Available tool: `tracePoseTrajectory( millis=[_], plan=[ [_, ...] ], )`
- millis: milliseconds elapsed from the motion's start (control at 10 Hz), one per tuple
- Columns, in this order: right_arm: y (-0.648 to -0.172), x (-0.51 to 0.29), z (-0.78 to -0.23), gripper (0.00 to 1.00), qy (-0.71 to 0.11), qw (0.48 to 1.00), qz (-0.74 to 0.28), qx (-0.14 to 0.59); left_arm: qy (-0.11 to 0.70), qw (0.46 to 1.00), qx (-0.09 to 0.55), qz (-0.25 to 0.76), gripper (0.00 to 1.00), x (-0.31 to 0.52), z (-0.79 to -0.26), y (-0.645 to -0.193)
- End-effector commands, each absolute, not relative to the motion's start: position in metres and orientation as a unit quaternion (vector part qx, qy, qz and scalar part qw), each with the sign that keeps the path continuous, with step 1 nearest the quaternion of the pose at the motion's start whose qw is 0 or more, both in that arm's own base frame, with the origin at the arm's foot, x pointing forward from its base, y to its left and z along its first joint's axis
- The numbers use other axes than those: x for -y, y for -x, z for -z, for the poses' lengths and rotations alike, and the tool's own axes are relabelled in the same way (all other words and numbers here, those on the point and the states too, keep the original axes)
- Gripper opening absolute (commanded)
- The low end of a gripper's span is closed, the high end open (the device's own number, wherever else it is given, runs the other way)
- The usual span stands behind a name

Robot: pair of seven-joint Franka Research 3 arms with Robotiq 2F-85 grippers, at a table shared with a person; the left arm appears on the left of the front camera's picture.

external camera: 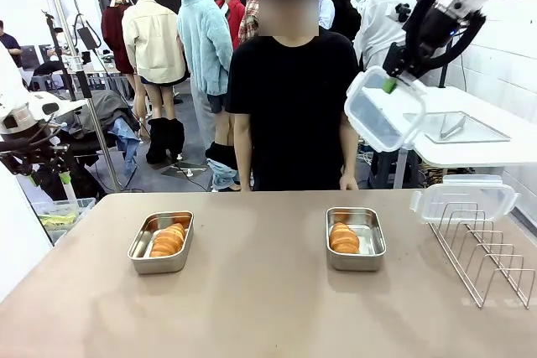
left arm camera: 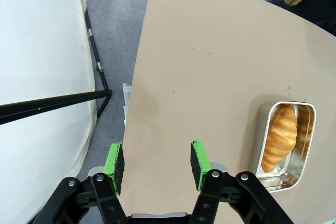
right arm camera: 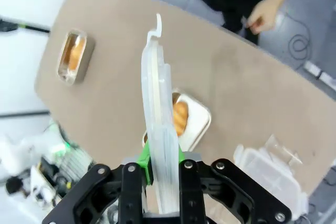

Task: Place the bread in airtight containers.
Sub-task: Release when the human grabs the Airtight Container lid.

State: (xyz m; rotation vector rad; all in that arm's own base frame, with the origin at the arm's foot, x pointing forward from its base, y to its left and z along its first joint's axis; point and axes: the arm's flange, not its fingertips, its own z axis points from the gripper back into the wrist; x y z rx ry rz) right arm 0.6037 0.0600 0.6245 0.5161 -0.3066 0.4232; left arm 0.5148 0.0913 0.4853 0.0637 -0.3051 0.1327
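Your right claw (external camera: pixel 388 83) is clamped on a clear lid (external camera: pixel 382 111) and holds it in the air above the table's (external camera: pixel 260 308) right side, in front of the person. Your left claw (left arm camera: pixel 157 158) stands open over the table's edge, with nothing between its pads. Two uncovered tins sit well apart on the table. The left tin (external camera: pixel 141 247) holds a roll (external camera: pixel 168 240), and the right tin (external camera: pixel 376 245) holds a second roll (external camera: pixel 343 238). A spare lid (external camera: pixel 464 199) rests on the rack (external camera: pixel 487 257) at the right end.
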Motion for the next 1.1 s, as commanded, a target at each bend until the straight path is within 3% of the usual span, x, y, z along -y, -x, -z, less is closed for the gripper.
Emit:
tracePoseTrajectory(
  millis=[0, 300, 1000],
  plan=[
    [-0.632, -0.070, -0.603, 0.00, -0.285, 0.930, -0.159, 0.171, -0.040, 0.985, 0.153, -0.075, 0.67, -0.090, -0.486, -0.515],
    [-0.653, -0.068, -0.577, 0.00, -0.284, 0.935, -0.132, 0.169, -0.040, 0.985, 0.153, -0.075, 0.67, -0.090, -0.486, -0.515],
    [-0.645, -0.067, -0.576, 0.00, -0.277, 0.934, -0.149, 0.168, -0.040, 0.985, 0.153, -0.075, 0.67, -0.090, -0.486, -0.515]
  ],
)
